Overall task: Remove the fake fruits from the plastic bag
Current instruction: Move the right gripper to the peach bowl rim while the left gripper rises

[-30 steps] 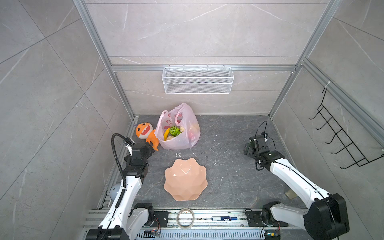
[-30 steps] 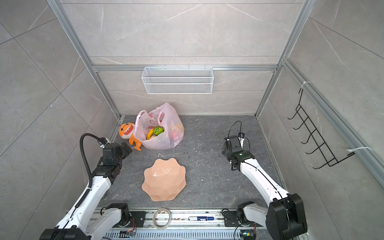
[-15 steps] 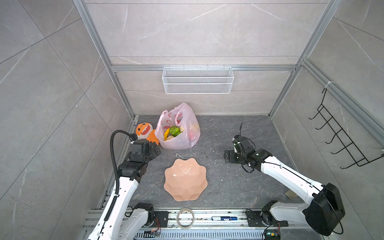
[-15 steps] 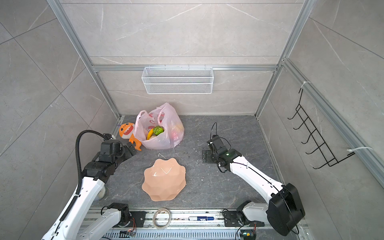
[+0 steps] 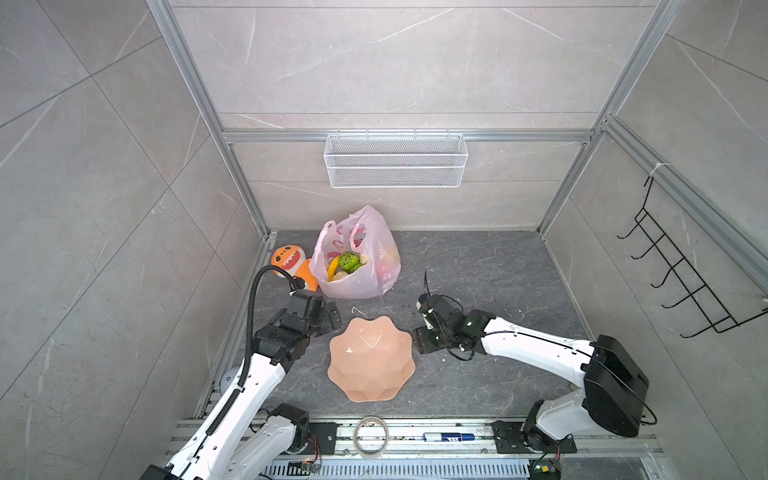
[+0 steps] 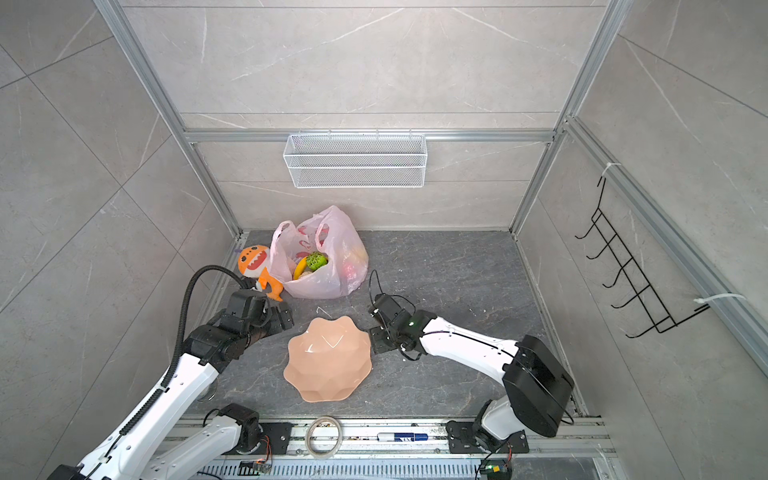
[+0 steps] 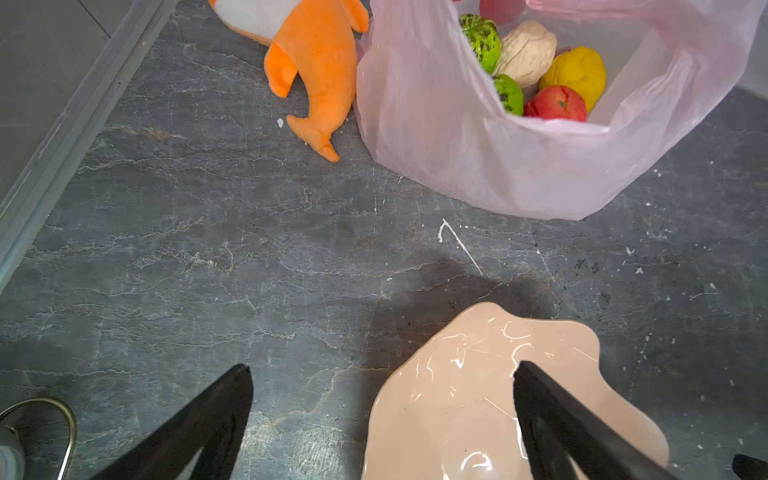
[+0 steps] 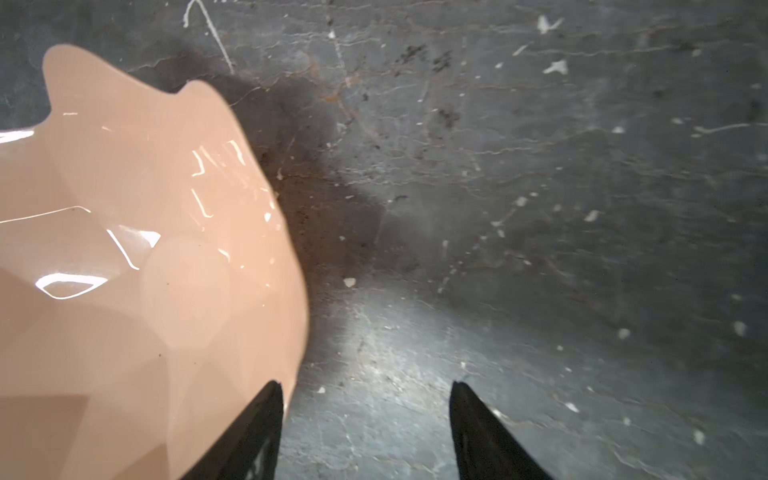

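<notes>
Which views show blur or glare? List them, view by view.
Right wrist: tabletop smeared by blur, white glare streaks on the peach bowl. Left wrist: sharp, glare on the bowl, its shadow beside it. Both top views: sharp, evenly lit.

Inside plastic bag (image 5: pixel 365 284), fake fruits (image 5: pixel 348 262); plush shark (image 5: pixel 286 259) just left; bowl (image 5: pixel 371 365) in front.

left hand (image 7: pixel 383 366) spread wide, right hand (image 8: pixel 365 384) parted
</notes>
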Tool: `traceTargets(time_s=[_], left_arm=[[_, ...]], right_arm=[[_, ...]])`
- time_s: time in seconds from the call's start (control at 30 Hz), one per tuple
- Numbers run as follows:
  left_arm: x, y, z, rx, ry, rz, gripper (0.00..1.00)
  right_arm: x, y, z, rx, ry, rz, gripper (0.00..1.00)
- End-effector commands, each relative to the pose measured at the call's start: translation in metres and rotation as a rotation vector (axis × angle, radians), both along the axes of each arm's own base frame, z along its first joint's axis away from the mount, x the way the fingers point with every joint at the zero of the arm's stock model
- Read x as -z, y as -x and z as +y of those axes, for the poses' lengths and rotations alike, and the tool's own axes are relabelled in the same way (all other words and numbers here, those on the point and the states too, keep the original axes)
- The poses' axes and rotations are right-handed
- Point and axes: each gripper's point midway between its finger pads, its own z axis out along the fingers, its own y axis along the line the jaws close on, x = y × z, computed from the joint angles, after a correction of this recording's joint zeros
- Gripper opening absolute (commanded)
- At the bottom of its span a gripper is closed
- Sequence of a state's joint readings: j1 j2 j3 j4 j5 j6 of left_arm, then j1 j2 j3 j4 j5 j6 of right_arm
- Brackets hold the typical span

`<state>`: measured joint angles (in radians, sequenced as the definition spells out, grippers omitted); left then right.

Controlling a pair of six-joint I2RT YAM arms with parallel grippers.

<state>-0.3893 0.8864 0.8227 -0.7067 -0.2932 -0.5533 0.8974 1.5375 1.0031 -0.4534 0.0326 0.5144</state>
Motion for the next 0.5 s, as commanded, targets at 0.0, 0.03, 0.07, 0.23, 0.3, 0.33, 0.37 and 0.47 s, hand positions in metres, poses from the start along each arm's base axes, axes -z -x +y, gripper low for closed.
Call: traceTargets(time_s=[0.0, 0.03, 0.07, 0.23, 0.3, 0.33, 0.37, 0.47], left_arm=[[-0.015, 0.002, 0.005, -0.014, -0.026, -0.065, 0.97], [-0.016, 0.002, 0.005, -0.01, -0.025, -0.07, 0.97], [-0.016, 0.003, 0.005, -0.01, -0.025, -0.074, 0.97], [-0.016, 0.002, 0.006, -0.014, -0.034, -0.074, 0.95], [-0.015, 0.002, 0.006, -0.012, -0.036, -0.072, 0.91], [-0.016, 0.002, 0.006, -0.012, -0.036, -0.073, 0.9], [-0.016, 0.003, 0.005, -0.011, -0.036, -0.074, 0.89], [-0.018, 0.002, 0.005, -0.008, -0.037, -0.079, 0.85]], right_arm=[[-0.001, -0.003, 0.026, -0.011, -0.046, 0.006, 0.63], [0.001, -0.002, 0.03, -0.019, -0.044, 0.008, 0.63], [0.004, -0.002, 0.032, -0.024, -0.042, 0.01, 0.63], [0.017, -0.003, 0.041, -0.031, -0.049, 0.03, 0.61], [0.022, -0.004, 0.046, -0.034, -0.061, 0.038, 0.6], [0.023, -0.003, 0.047, -0.036, -0.066, 0.041, 0.6], [0.025, -0.004, 0.049, -0.038, -0.069, 0.042, 0.6], [0.03, -0.005, 0.053, -0.042, -0.077, 0.051, 0.57]])
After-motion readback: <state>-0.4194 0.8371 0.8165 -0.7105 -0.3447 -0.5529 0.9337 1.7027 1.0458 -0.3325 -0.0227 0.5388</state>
